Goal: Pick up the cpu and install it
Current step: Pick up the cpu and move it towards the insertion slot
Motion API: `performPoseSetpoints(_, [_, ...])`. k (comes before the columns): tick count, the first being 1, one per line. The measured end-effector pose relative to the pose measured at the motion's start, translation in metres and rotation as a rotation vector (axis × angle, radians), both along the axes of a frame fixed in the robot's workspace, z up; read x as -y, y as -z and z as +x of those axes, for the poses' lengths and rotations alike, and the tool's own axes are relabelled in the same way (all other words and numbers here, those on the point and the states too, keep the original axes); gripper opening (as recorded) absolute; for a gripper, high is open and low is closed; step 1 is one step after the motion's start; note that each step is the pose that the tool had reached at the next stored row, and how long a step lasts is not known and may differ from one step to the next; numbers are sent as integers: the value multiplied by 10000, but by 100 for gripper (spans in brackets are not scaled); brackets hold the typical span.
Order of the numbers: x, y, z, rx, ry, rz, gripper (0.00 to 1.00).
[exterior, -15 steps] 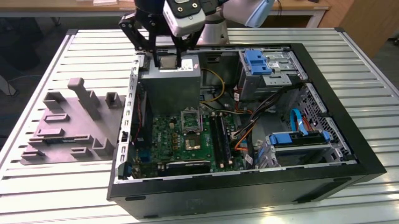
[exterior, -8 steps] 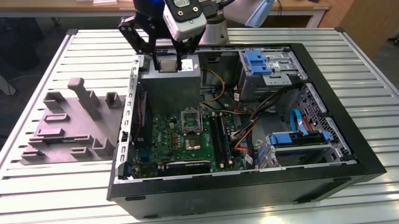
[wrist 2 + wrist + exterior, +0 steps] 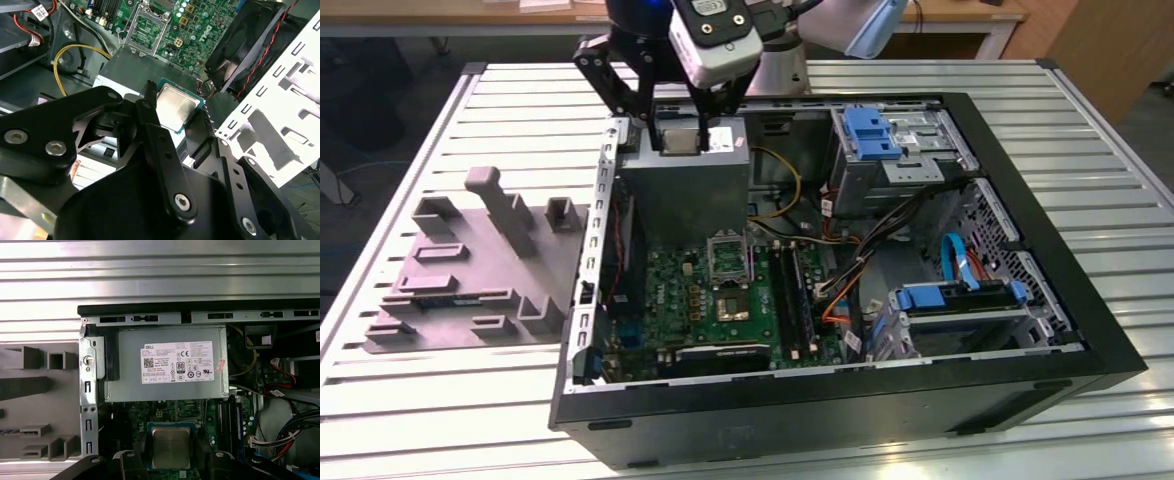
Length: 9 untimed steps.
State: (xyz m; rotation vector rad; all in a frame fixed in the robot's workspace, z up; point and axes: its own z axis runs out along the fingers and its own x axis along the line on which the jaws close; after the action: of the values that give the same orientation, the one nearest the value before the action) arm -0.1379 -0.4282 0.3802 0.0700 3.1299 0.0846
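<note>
Hand [image 3: 171,463]: closed on the cpu, one black finger [image 3: 150,107] on each of two opposite edges, parted no wider than the chip.
Cpu [image 3: 678,141]: gripped flat with its silver metal top up, over the grey metal box [image 3: 165,385] with the white label.
Socket frame [image 3: 727,256]: on the green motherboard [image 3: 720,300], well apart from the cpu.
Computer case [image 3: 1067,330]: black, lying open on the slatted metal surface [image 3: 480,400].
Grey fixture [image 3: 467,265]: on the surface, beside the case on the exterior view's left.
</note>
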Motion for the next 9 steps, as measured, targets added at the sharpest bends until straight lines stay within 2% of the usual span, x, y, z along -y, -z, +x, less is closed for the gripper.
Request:
performPoseSetpoints(5, [12, 2, 39, 0, 2, 0, 47])
performPoseSetpoints(9, [13, 3, 140, 0, 1, 0, 47])
